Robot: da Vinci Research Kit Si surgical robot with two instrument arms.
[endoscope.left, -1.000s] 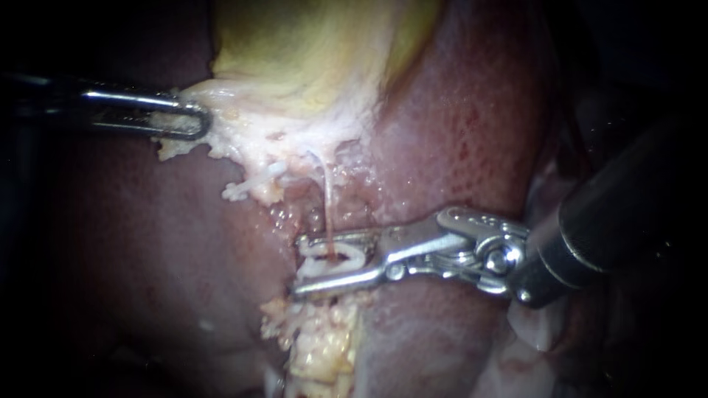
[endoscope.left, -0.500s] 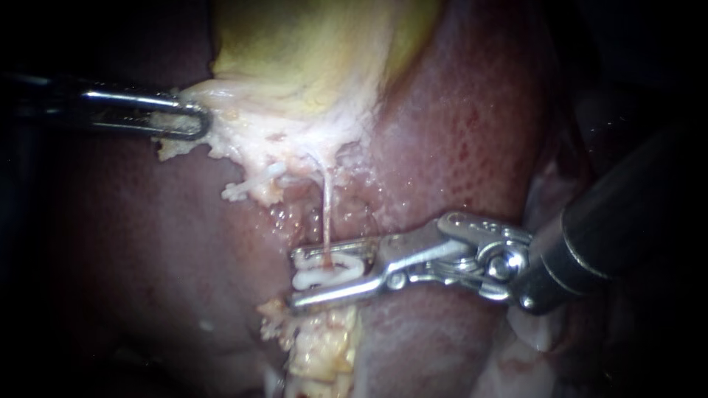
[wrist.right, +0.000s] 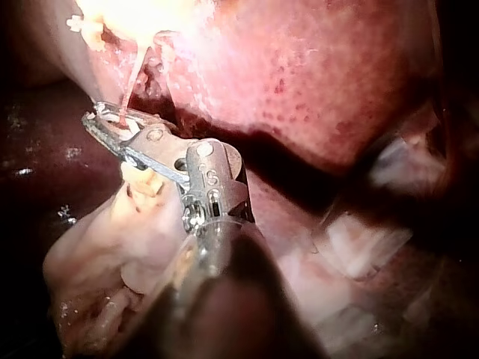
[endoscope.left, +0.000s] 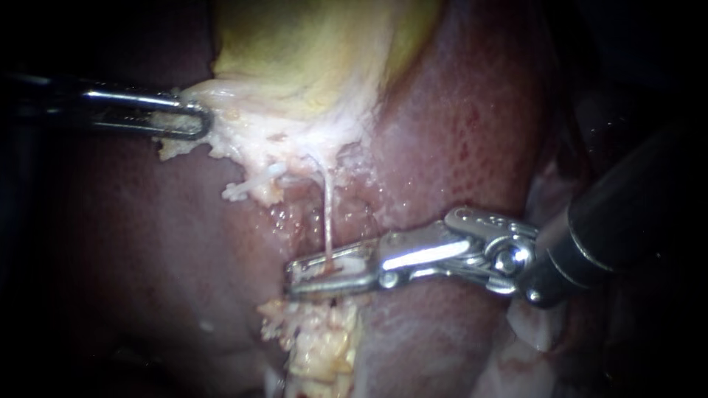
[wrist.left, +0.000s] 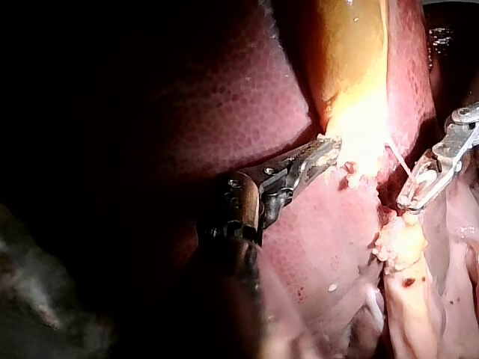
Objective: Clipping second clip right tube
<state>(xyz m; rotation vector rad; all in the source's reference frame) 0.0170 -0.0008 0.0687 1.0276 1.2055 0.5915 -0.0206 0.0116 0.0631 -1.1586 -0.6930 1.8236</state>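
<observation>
Tube (endoscope.left: 325, 214) looks thin, soft and easily torn; it hangs taut from the gallbladder (endoscope.left: 295, 74) into the right instrument's (endoscope.left: 293, 278) pincer, clenched squarely across its lower end. The left instrument's (endoscope.left: 193, 121) pincer grasps the gallbladder's pale edge.

Close views, shared tube (endoscope.left: 325, 214)

Dark surroundings, black at the edges, bright light pooled at centre

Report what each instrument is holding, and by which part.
Left instrument: jaws shut on the pale tissue at the lower edge of the gallbladder. Right instrument: jaws shut on the thin tube, near its lower end.
</observation>
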